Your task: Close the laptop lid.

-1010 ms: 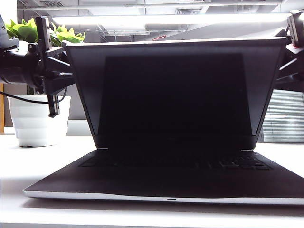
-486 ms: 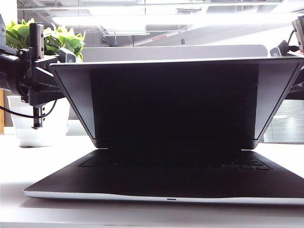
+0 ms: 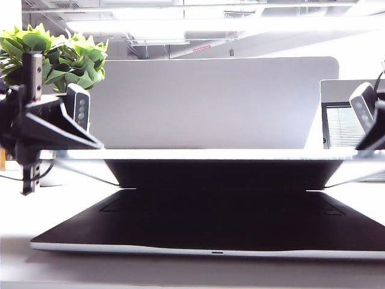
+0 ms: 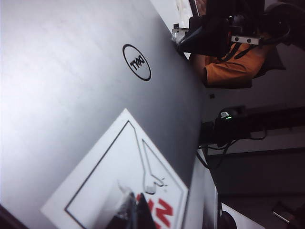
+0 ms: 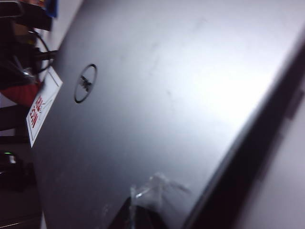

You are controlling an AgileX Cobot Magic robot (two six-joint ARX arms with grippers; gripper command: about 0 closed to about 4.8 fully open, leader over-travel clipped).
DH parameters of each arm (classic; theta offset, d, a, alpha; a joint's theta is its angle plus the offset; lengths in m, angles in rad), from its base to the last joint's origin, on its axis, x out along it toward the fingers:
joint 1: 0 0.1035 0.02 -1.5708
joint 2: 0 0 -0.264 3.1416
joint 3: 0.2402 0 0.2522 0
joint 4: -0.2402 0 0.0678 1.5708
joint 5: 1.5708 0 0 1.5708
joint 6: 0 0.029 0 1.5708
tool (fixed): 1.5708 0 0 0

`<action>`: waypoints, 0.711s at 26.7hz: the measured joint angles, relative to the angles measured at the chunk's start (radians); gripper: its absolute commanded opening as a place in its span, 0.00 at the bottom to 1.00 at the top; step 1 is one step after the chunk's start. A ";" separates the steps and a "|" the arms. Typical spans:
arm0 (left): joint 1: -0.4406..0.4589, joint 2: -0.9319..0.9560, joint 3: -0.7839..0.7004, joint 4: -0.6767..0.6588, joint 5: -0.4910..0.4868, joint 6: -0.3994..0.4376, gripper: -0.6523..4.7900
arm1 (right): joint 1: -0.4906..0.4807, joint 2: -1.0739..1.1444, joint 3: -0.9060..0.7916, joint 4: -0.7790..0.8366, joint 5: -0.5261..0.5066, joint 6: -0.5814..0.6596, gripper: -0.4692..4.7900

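The silver laptop lid [image 3: 210, 155] hangs edge-on, roughly level, above the dark keyboard base [image 3: 210, 232]. My left gripper [image 3: 77, 107] sits at the lid's left end and my right gripper [image 3: 363, 113] at its right end. The left wrist view shows the lid's silver outside [image 4: 71, 71] with the Dell logo [image 4: 137, 62]. There my left gripper [image 4: 134, 212] rests, fingers together, on the white sticker [image 4: 109, 181]. In the right wrist view my right gripper [image 5: 147, 207] presses, shut, on the lid [image 5: 181, 86] near its edge.
A green plant [image 3: 66, 54] stands behind my left arm. A big grey desk divider [image 3: 210, 102] rises behind the laptop. A grey-framed screen showing blinds [image 3: 343, 123] stands at the back right. The white table [image 3: 180, 271] runs in front.
The lid has swung down from a steep tilt to about level, uncovering the divider behind it. Both grippers have come down and forward with it.
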 measured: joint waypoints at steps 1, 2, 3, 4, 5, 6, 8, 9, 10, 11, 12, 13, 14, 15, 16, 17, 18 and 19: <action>0.000 0.000 -0.018 0.016 -0.001 0.000 0.11 | 0.000 0.001 -0.003 -0.008 0.033 0.001 0.09; 0.000 0.000 -0.027 0.026 -0.008 0.000 0.11 | 0.000 0.002 -0.004 -0.012 0.062 0.002 0.09; 0.000 0.000 -0.034 0.033 -0.031 0.000 0.11 | 0.000 0.003 -0.005 -0.017 0.092 0.004 0.09; 0.000 0.001 -0.034 0.036 -0.058 0.000 0.11 | 0.000 0.003 -0.005 -0.018 0.106 0.005 0.09; 0.000 0.003 -0.034 0.042 -0.092 -0.001 0.11 | 0.001 0.003 -0.005 -0.018 0.121 0.005 0.09; 0.000 0.005 -0.034 0.043 -0.103 -0.002 0.11 | 0.001 0.003 -0.005 -0.018 0.129 0.005 0.09; 0.000 0.005 -0.034 0.045 -0.108 -0.002 0.11 | 0.001 0.003 -0.005 -0.016 0.129 0.005 0.09; 0.000 0.005 -0.034 0.053 -0.109 -0.004 0.11 | 0.001 0.003 -0.005 -0.014 0.129 0.005 0.09; 0.000 0.005 -0.034 0.061 -0.109 -0.007 0.11 | 0.001 0.003 -0.004 -0.010 0.128 0.005 0.09; 0.000 0.005 -0.034 0.072 -0.109 -0.018 0.11 | 0.001 0.003 -0.002 -0.004 0.128 0.006 0.09; 0.000 0.005 -0.034 0.082 -0.109 -0.027 0.11 | 0.001 0.003 0.003 -0.002 0.128 0.006 0.09; 0.000 0.004 -0.034 0.094 -0.110 -0.040 0.11 | 0.001 0.003 0.012 0.005 0.128 0.007 0.09; 0.000 0.003 -0.033 0.112 -0.114 -0.052 0.11 | 0.001 0.003 0.023 0.009 0.129 0.008 0.09; 0.000 0.000 -0.033 0.129 -0.121 -0.070 0.11 | 0.001 0.003 0.040 0.017 0.128 0.013 0.09; 0.000 -0.006 -0.032 0.153 -0.138 -0.096 0.11 | 0.001 0.003 0.057 0.022 0.128 0.022 0.09; -0.001 -0.015 -0.028 0.171 -0.161 -0.122 0.11 | 0.001 0.003 0.083 0.026 0.129 0.033 0.09; -0.001 -0.029 -0.019 0.193 -0.188 -0.153 0.11 | 0.001 0.003 0.108 0.026 0.129 0.040 0.09; -0.001 -0.045 -0.010 0.211 -0.216 -0.179 0.11 | 0.001 0.003 0.145 0.026 0.129 0.051 0.09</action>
